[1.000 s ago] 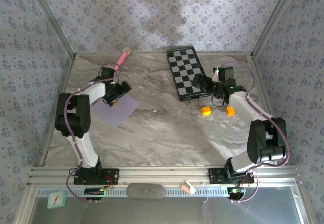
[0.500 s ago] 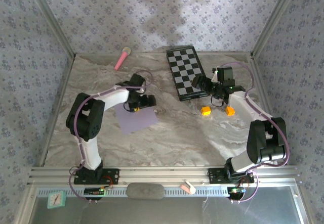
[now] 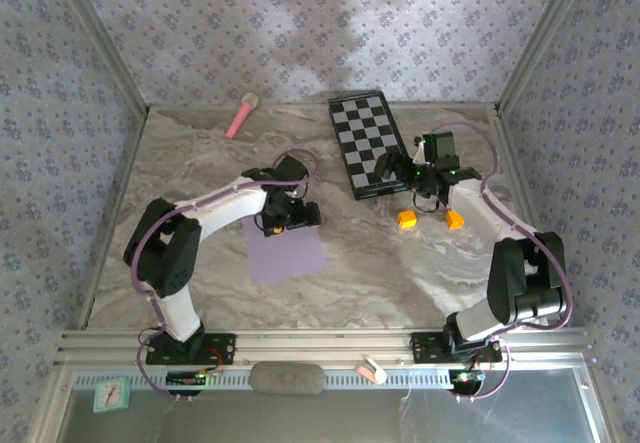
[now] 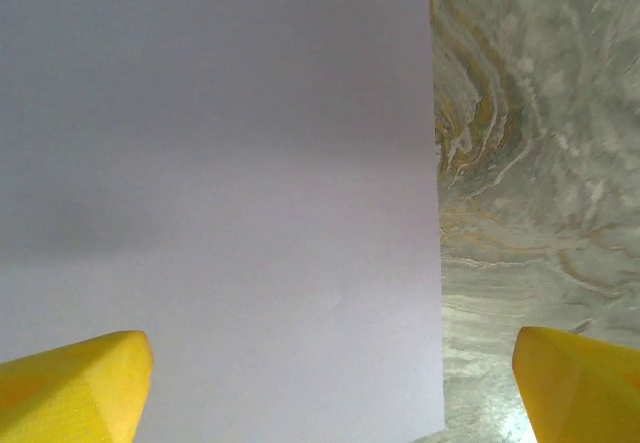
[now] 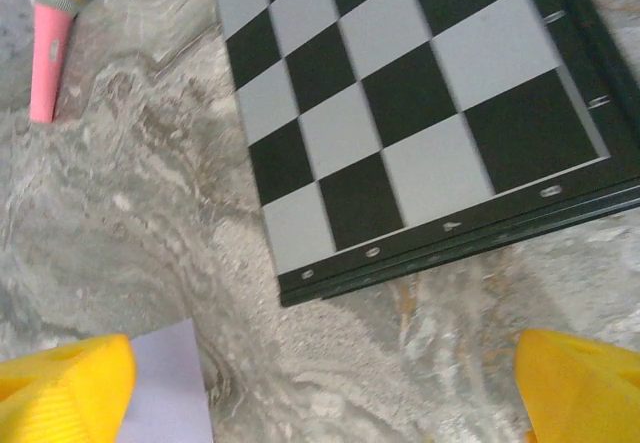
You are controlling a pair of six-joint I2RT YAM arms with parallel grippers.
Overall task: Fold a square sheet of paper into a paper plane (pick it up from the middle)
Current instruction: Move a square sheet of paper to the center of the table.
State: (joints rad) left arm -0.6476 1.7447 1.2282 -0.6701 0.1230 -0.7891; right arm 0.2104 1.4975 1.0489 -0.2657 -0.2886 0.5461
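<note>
Left gripper (image 3: 297,215), spread wide, hovers over the flat square sheet of paper (image 3: 288,254).

checkered board (image 3: 367,145): flat, far side of marble table (image 3: 400,263) | pink microphone (image 3: 240,116): lying well apart from board

No text, number or sign is legible; the small card (image 3: 111,395) looks too blurred to read.

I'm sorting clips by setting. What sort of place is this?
Probably a robot test cell: a grey marble-patterned tabletop, pale floral-print wall panels, and two white-and-black robot arms bolted to a silver aluminium rail.
</note>
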